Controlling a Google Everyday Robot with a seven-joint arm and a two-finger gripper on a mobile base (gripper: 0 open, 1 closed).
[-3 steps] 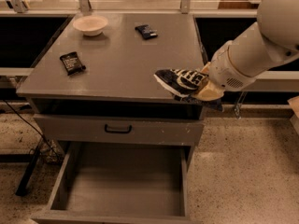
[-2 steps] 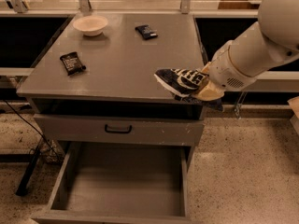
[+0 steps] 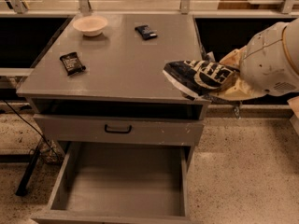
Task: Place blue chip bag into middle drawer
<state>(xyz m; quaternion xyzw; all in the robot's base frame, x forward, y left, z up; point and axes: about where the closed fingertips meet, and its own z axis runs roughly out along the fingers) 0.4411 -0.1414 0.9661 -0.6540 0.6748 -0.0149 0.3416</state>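
Observation:
The blue chip bag (image 3: 200, 76), glossy navy with white lettering, hangs at the right edge of the grey cabinet top (image 3: 121, 64), lying roughly flat. My gripper (image 3: 230, 80) is to the right of the cabinet, shut on the bag's right end, with the big white arm (image 3: 273, 55) behind it. The middle drawer (image 3: 121, 185) is pulled open low at the front, below and left of the bag. Its grey floor is bare.
On the cabinet top are a white bowl (image 3: 90, 25) at the back left, a small flat black packet (image 3: 72, 63) at the left, and a small dark blue packet (image 3: 145, 31) at the back. A shut drawer front with a black handle (image 3: 117, 129) sits above the open drawer. A dark stand leg (image 3: 28, 171) lies on the floor at left.
My arm has shifted slightly right and up, carrying the blue chip bag a little to the right over the cabinet's edge. Nothing else has moved.

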